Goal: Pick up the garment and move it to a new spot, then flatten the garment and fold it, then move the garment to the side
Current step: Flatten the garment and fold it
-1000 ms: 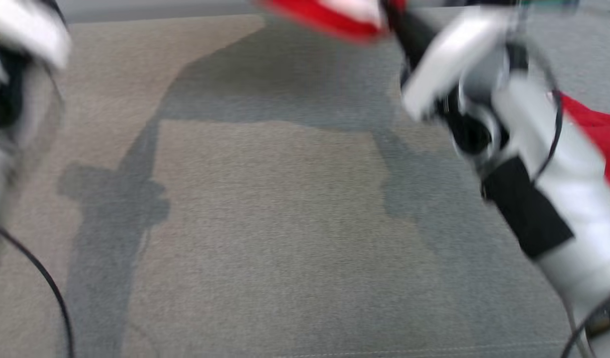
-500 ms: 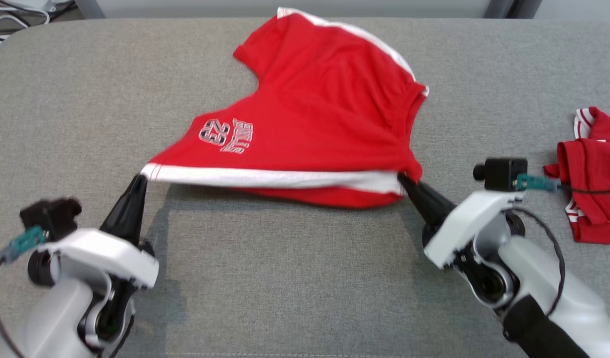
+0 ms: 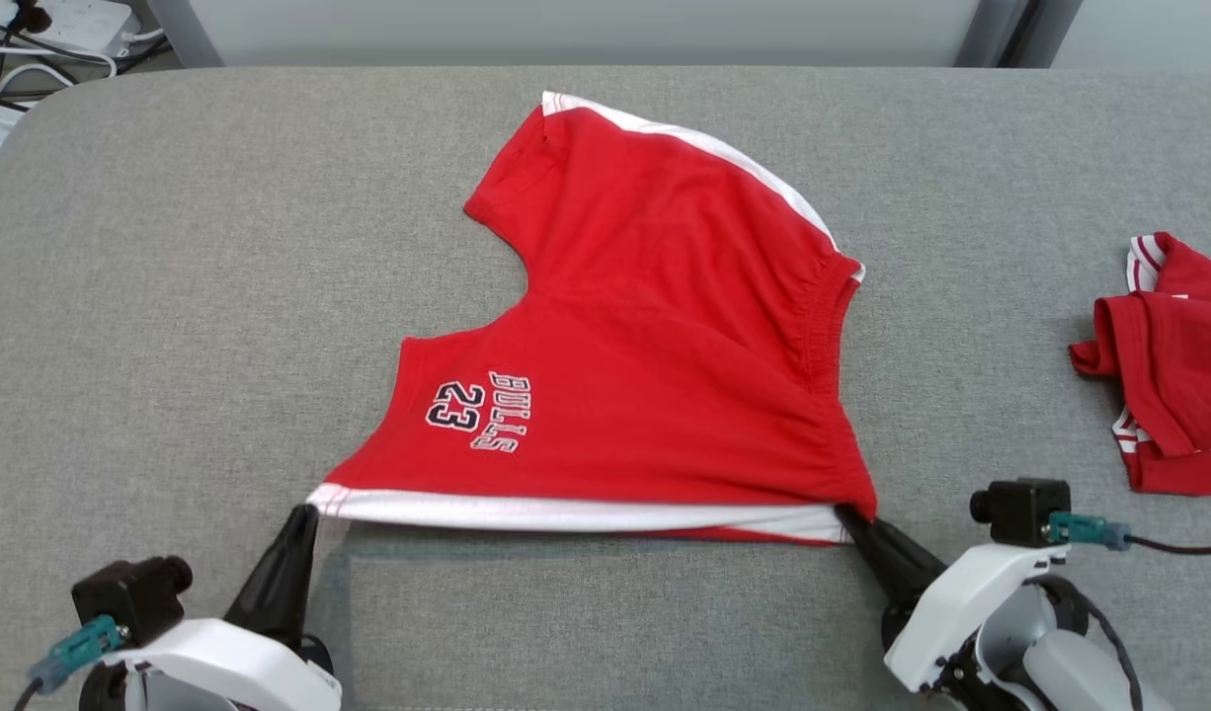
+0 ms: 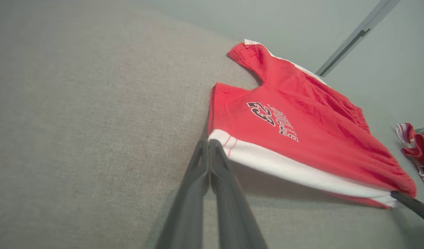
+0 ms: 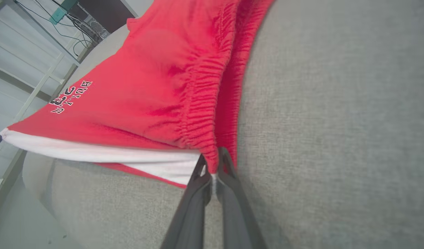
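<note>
Red white-trimmed garment (image 3: 655, 346), shorts-shaped and taut along its near edge, on coarse grey upholstery (image 3: 171, 296)

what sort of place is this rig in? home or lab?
Probably a lab workspace, not a home: grey fabric-covered table, power strip with loose cables on the floor beyond it, pale metal racking in the right wrist view.

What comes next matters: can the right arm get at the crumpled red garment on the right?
Not while busy: the right gripper is shut on the shorts. Once freed, probably yes: only bare table lies between it and the crumpled garment.
</note>
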